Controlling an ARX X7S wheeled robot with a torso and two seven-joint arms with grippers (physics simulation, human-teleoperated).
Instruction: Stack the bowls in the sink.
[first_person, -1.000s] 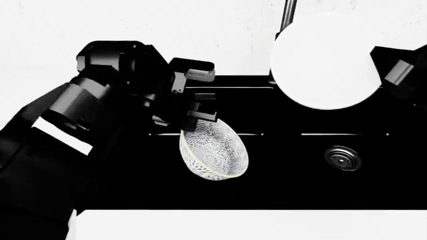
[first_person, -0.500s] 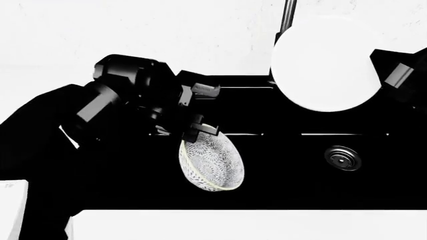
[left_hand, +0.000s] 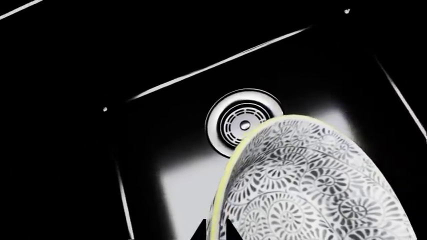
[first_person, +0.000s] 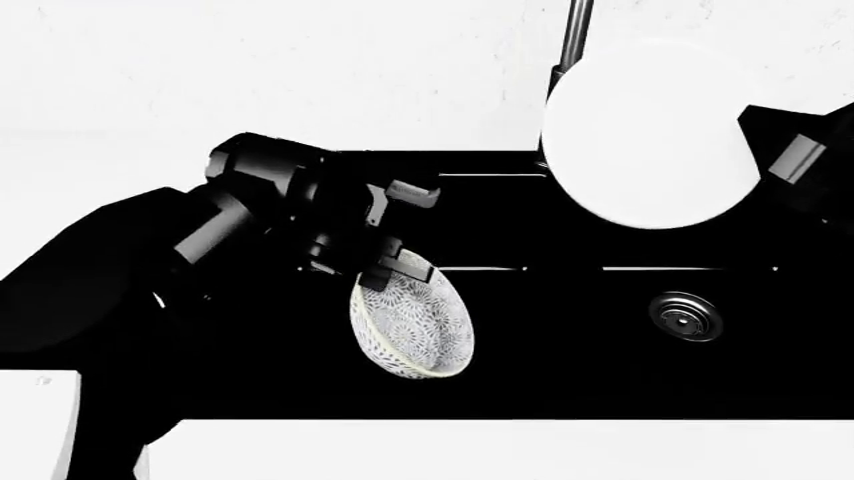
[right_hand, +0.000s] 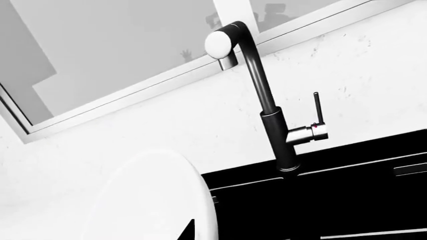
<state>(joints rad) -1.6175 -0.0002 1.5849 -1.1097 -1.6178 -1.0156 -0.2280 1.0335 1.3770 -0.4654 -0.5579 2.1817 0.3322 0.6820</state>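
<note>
left gripper (first_person: 390, 262): clamped on patterned bowl (first_person: 410, 328), tilted on edge above sink (first_person: 561, 340) left half | right gripper (first_person: 781, 160): clamped on plain white bowl (first_person: 647, 130), raised at far right beside faucet (right_hand: 267, 100) | right drain (first_person: 686, 316): uncovered

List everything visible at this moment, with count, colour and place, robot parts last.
patterned bowl: one, white with grey-black floral print and pale rim, tilted on edge over the sink's left part, held by the left gripper
plain bowl: one, white, raised at the sink's back right, held by the right gripper
sink: one, black, centre
drains: two, steel, sink floor, one right, one left under the patterned bowl
faucet: one, dark, behind sink
counter: white, around sink
left gripper: black, on patterned bowl's rim
right gripper: black, far right
</note>
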